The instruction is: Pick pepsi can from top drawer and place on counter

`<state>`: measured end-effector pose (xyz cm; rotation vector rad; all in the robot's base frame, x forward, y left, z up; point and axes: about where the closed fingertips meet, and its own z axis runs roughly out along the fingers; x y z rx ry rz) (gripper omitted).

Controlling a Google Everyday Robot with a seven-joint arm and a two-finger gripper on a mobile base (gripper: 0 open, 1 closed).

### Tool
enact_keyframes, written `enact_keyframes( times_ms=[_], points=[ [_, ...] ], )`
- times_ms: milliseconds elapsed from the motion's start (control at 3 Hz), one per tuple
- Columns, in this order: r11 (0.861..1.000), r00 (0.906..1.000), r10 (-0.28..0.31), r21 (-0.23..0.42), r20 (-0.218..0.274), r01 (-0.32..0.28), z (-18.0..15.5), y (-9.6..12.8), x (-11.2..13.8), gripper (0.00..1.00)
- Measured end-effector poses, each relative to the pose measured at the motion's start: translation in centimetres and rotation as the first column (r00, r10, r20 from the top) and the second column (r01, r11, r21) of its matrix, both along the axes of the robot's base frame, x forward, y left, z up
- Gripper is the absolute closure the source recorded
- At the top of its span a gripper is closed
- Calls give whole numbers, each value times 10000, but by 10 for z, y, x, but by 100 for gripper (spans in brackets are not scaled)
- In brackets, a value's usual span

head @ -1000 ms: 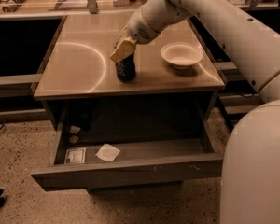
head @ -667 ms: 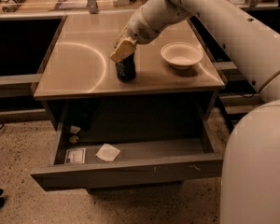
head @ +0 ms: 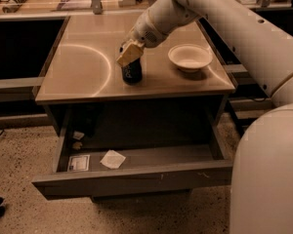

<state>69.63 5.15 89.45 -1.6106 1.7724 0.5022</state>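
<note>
The pepsi can point(head: 132, 72) stands upright on the counter point(head: 88, 62), near its middle. My gripper point(head: 130, 51) reaches down from the upper right and is opening at the can's top; one tan finger point(head: 129, 54) lies against the can's upper front-left, and the other is hidden behind the can. The top drawer point(head: 136, 177) is pulled open below the counter. It holds a white paper scrap point(head: 112, 159), a label point(head: 79, 163) and small bits at its left.
A white bowl point(head: 190, 57) sits on the counter to the right of the can. My arm and body fill the right side of the view. Dark shelving flanks the counter on the left, and another table with tools stands behind.
</note>
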Motion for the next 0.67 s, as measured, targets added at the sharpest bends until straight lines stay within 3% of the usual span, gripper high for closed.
enact_keyframes(
  times_ms=[333, 667],
  points=[
    [10000, 10000, 4, -1, -4, -4, 0, 0, 0, 0],
    [10000, 10000, 5, -1, -5, -5, 0, 0, 0, 0]
  ],
)
